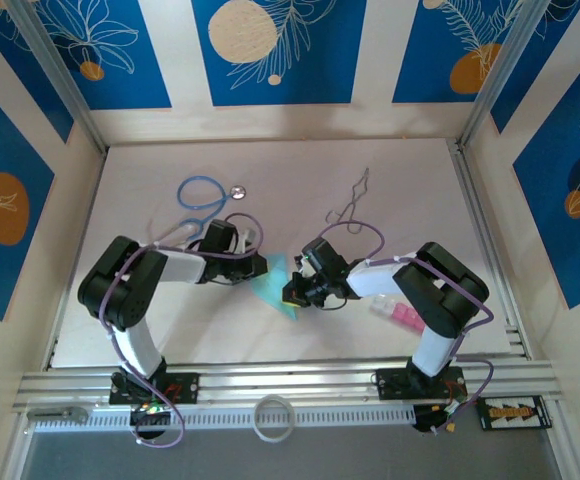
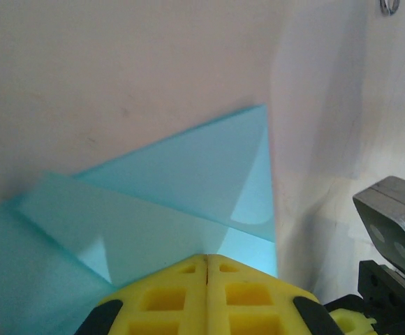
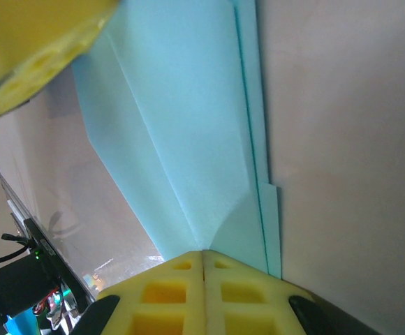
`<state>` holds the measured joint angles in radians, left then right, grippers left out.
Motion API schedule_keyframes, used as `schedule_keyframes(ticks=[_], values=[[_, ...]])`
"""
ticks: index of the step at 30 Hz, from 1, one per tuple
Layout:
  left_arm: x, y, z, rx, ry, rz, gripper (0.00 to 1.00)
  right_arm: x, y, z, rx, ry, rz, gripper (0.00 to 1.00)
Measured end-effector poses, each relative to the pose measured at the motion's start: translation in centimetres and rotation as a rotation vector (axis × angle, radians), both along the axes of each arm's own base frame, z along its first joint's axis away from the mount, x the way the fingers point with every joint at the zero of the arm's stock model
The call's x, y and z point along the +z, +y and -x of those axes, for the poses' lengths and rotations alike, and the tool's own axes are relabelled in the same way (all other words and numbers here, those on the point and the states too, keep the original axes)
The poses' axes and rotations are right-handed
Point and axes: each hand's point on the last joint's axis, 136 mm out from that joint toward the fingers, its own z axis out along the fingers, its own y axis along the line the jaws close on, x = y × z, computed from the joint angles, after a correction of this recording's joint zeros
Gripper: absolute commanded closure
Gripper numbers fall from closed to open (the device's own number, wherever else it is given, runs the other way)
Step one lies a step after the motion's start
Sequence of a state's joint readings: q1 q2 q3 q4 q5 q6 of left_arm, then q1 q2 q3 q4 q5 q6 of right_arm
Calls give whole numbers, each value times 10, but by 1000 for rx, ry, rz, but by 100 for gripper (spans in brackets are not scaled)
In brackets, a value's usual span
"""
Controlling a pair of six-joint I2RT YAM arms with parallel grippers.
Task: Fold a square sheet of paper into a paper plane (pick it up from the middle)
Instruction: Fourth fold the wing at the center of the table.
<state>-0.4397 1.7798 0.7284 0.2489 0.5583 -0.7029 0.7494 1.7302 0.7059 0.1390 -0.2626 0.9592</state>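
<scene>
Lying nearest: a white ring (image 1: pixel 273 417) on the front rail between the arm bases, and a small dark tag (image 1: pixel 515 412) off to the right.
Right of centre: pink and clear plastic blocks (image 1: pixel 402 314) on the bench (image 1: pixel 420 190), tucked beside the right arm.
Left claw: the left claw (image 1: pixel 258 265) has its yellow fingers pressed together, and in its wrist view (image 2: pixel 207 259) the paper runs right up to the closed tips, so it looks pressed down by them.
Right claw: the right claw (image 1: pixel 295 296) is likewise together (image 3: pixel 202 252), clamped where the creases bunch at its tips.
Task thing: the square sheet of paper (image 1: pixel 275 285) sits mid-bench, spanning the gap between the two claws.
Done so far: flaps are already turned in, with a triangular layer (image 2: pixel 188 174) and stacked long edges (image 3: pixel 181 125).
Left to do: by my reading, the narrowing folds and the centre crease; no sharp dart shape yet.
Farther back: a blue-tubed stethoscope (image 1: pixel 202 195) and a pair of metal forceps.
Writing: none legible; the tag is too small to read, and the blue wall panels carry only leaf and circle patterns.
</scene>
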Motion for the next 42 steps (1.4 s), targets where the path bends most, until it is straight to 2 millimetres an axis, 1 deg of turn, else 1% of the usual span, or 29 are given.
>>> schedule_keyframes(ticks=[6,17,22,24,27,30,34,36,39,42], values=[[0,17,-18,37,28,13,96,0,0,0,1,0,0,100],[1,35,-39,69,28,-46,97,0,0,0,3,-5,0,100],[8,50,-63,112,-20,-110,97,0,-2,3,9,1,9,100],[9,53,-65,121,-25,-123,97,0,-2,3,10,0,9,100],[14,55,-63,122,-27,-132,97,0,-2,3,14,-2,10,100],[30,56,-59,124,-58,-123,97,1,-2,3,24,1,18,100],[59,47,-51,111,-124,-84,96,1,-3,3,35,0,21,100],[68,34,-43,79,-145,-64,96,2,-3,4,41,0,18,99],[69,6,-25,-6,-150,-42,97,3,-5,5,45,1,24,97],[61,-10,-10,-63,-130,-44,97,3,-8,7,45,8,36,94]])
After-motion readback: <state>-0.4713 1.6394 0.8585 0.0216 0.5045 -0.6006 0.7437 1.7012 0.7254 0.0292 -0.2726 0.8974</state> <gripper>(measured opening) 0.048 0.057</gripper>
